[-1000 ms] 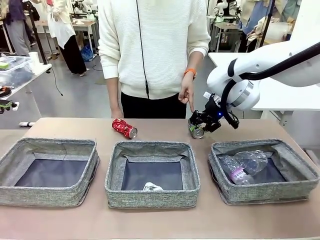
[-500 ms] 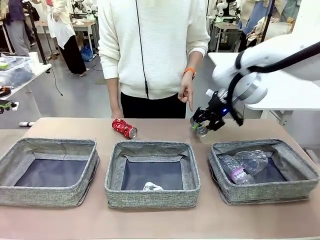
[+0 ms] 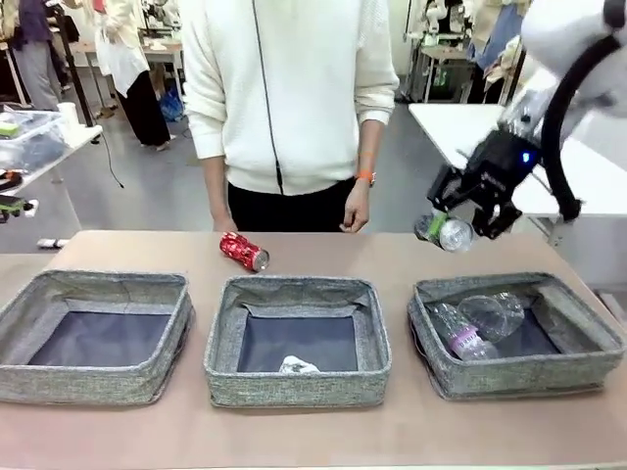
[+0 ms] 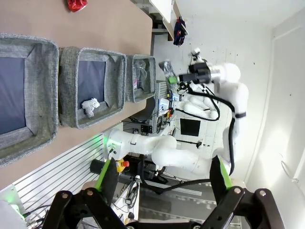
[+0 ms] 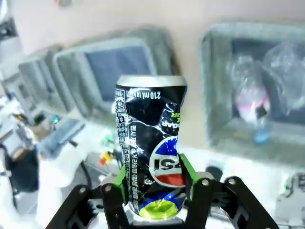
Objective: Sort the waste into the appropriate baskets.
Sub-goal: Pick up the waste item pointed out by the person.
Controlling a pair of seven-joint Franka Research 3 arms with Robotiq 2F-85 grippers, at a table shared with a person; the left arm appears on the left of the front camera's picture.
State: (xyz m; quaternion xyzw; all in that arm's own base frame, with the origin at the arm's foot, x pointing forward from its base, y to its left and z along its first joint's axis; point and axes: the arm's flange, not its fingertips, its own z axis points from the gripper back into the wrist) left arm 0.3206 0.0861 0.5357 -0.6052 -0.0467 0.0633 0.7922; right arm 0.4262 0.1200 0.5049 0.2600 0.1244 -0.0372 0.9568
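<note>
Three grey baskets stand in a row on the bench (image 3: 313, 431): left basket (image 3: 98, 377), middle basket (image 3: 294, 387), right basket (image 3: 509, 377). Their mouths are wide and their walls low and soft, so you have easy room to drop from above.

Your right end effector (image 3: 458, 223) is clamped across the body of the dark drink can (image 3: 443, 231), in the air beyond the right basket's far rim. Your left end effector (image 4: 162, 188) is spread wide, with nothing between its pads.

Two clear bottles (image 3: 490, 315) lie in the right basket.

The dark can looks dented, so expect it to be light, thin-walled and slick; grip mid-body, gently. The red can (image 3: 243, 251) lies on its side behind the middle basket and will probably roll. Approach it across its length, and mind the person's hand (image 3: 355, 211) nearby.

The paper wad (image 3: 297, 366) sits in the middle basket.
</note>
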